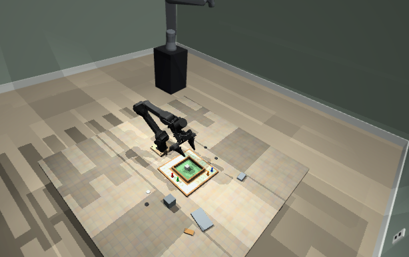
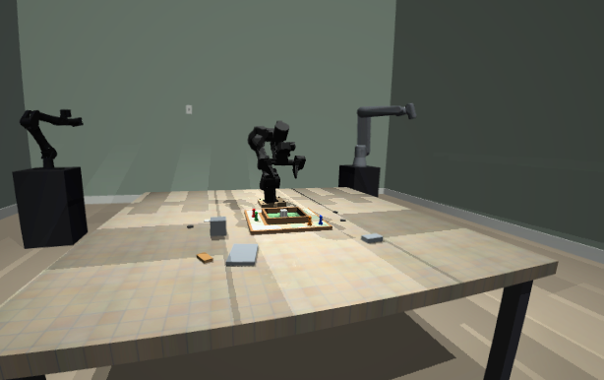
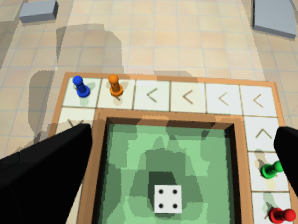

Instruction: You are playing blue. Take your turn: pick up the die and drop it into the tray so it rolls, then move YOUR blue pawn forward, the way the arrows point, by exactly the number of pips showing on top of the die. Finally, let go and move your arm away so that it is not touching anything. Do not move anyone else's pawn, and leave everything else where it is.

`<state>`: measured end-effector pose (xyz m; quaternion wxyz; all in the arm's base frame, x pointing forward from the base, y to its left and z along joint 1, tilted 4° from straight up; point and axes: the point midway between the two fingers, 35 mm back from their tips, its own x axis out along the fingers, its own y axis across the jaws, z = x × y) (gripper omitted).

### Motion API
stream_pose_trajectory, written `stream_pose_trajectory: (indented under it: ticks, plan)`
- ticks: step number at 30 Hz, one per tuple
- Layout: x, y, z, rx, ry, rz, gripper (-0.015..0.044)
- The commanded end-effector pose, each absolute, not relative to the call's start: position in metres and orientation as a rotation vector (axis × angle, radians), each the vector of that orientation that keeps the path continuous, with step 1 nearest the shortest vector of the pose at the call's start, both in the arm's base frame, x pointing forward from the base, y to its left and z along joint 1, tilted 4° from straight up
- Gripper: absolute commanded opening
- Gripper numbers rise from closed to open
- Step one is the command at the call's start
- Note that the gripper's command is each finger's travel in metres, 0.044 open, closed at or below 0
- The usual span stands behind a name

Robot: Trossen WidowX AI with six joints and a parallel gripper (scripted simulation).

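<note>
My gripper (image 1: 189, 152) (image 3: 185, 135) is open and empty, above the tray. The white die (image 1: 187, 166) (image 2: 283, 213) (image 3: 167, 199) is inside the brown-walled tray (image 3: 242, 165), below the fingers, with four pips on top. Whether it lies still cannot be told. The blue pawn (image 1: 212, 170) (image 2: 321, 221) (image 3: 82, 89) stands on a corner square of the board. The orange pawn (image 1: 208, 173) (image 2: 310, 221) (image 3: 116, 87) stands on the square beside it. In the wrist view arrows on the top row point left, toward the blue pawn's corner; the left column's arrow points down.
The green pawn (image 1: 177, 179) (image 3: 271, 170) and red pawn (image 1: 172, 175) (image 3: 282, 215) stand on the opposite side of the board. A grey cube (image 1: 169, 201), a flat grey slab (image 1: 202, 219), an orange block (image 1: 189, 232) and a small grey block (image 1: 241, 176) lie around the board.
</note>
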<state>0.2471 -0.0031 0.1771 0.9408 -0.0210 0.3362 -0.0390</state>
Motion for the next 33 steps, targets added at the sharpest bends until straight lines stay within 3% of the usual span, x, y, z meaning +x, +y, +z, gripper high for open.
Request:
stream_pose_trajectory:
  ticks: [1,14,19,28,33]
  plan:
    - [0.250,-0.004,0.169,-0.043,0.816,-0.086,0.0440]
    - [0.269,-0.008,0.132,-0.005,1.494,-0.101,0.0440]
    - [0.270,-0.008,0.135,-0.016,1.456,-0.099,0.0440]
    - [0.351,0.046,0.125,-0.269,1.495,0.158,0.0204]
    - [0.390,0.087,0.104,-0.416,1.504,0.307,0.0200]
